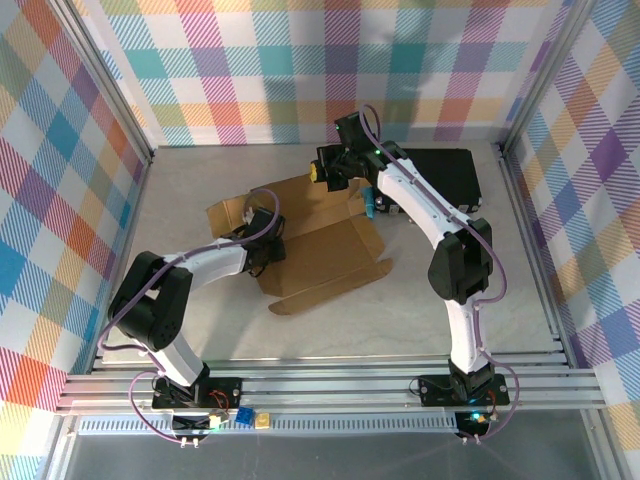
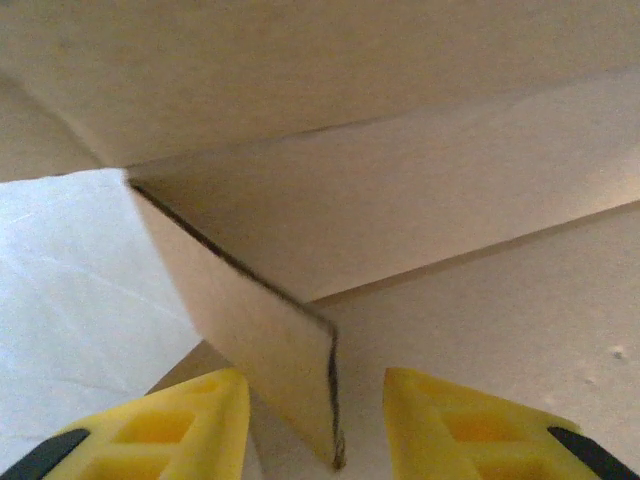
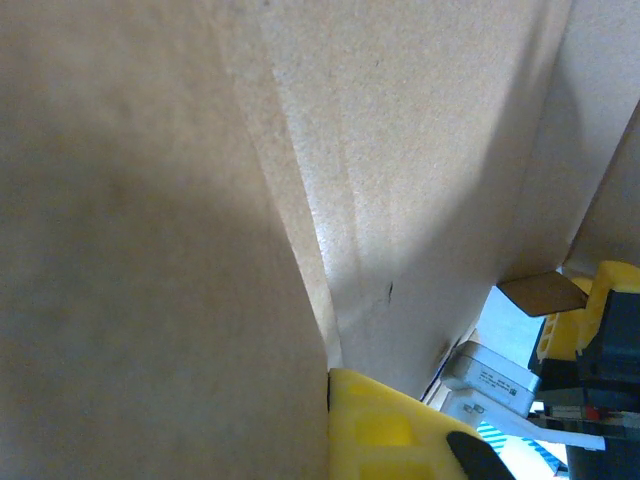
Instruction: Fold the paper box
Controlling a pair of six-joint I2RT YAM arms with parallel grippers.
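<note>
The paper box [image 1: 320,245] lies opened out in the middle of the table, brown and creased, with flaps on its left and right. My left gripper [image 1: 268,243] is at its left side. In the left wrist view the yellow fingers [image 2: 200,420] stand open, and the edge of a raised flap [image 2: 260,330] sits between them without touching either. My right gripper [image 1: 322,172] is at the box's far edge. In the right wrist view a panel [image 3: 150,250] lies flush against the one yellow finger [image 3: 390,430] that shows; the other finger is hidden behind the cardboard.
A black rectangular case [image 1: 445,175] lies at the back right, close behind the right arm. A small teal object [image 1: 368,205] sits by the box's right flap. Checked walls and metal rails enclose the table; bare tabletop lies in front of the box.
</note>
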